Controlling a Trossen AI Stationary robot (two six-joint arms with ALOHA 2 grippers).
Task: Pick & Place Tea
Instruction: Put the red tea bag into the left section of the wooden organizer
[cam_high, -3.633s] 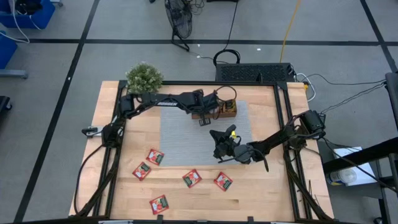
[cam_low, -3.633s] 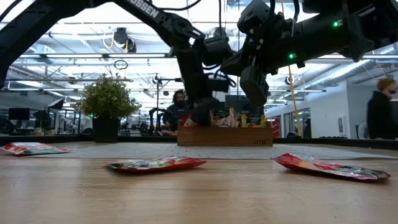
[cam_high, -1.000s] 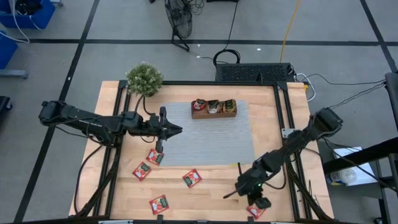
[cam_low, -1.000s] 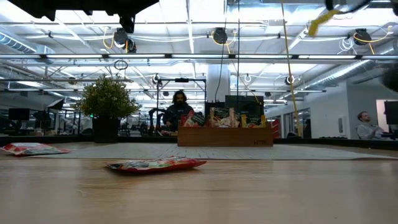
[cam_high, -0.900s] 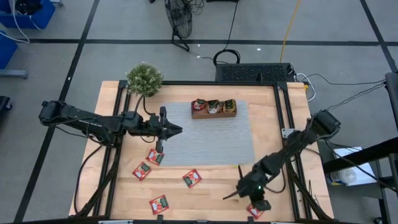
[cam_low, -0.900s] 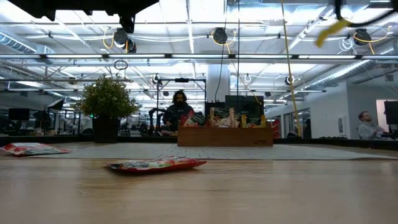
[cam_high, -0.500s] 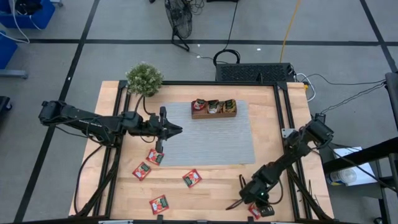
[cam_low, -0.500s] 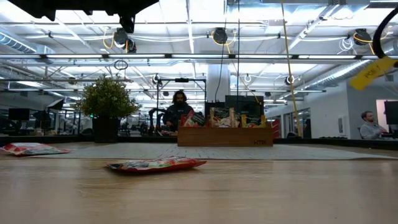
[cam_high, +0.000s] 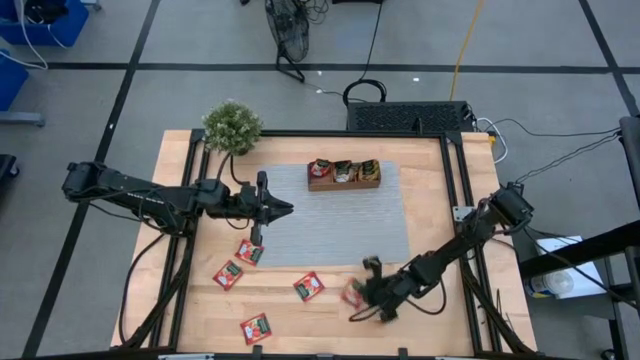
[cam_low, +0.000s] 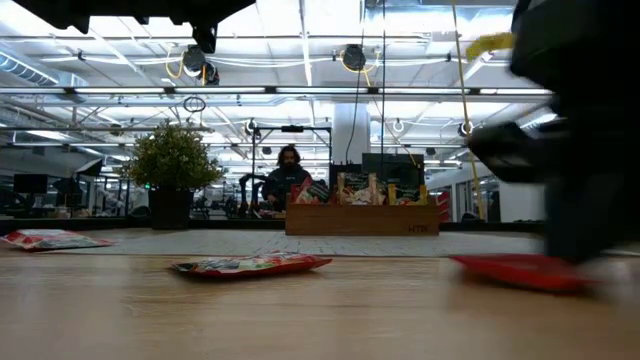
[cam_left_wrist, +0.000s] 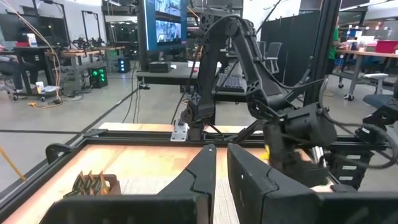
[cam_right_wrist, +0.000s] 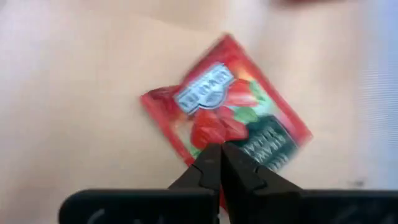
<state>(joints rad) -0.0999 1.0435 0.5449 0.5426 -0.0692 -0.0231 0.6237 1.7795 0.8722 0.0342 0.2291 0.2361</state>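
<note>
The right gripper (cam_right_wrist: 221, 163), fingers pressed together, sits low over a red tea packet (cam_right_wrist: 227, 111) lying flat on the wood near the table's front edge, corner-on like a diamond. The left gripper (cam_high: 287, 208), fingers nearly together, empty, hovers at the mat's (cam_high: 330, 225) left edge.

Grey tiled floor (cam_high: 90, 100) surrounds the table; ceiling lights (cam_low: 352, 57) hang over distant desks (cam_left_wrist: 68, 53).

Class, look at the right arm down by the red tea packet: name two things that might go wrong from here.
The right claw is shut, its tips on the red packet, which lies flat on the table. It may only drag it, not lift it. The loaded tray stands across the mat; a weak pinch might drop the packet.
</note>
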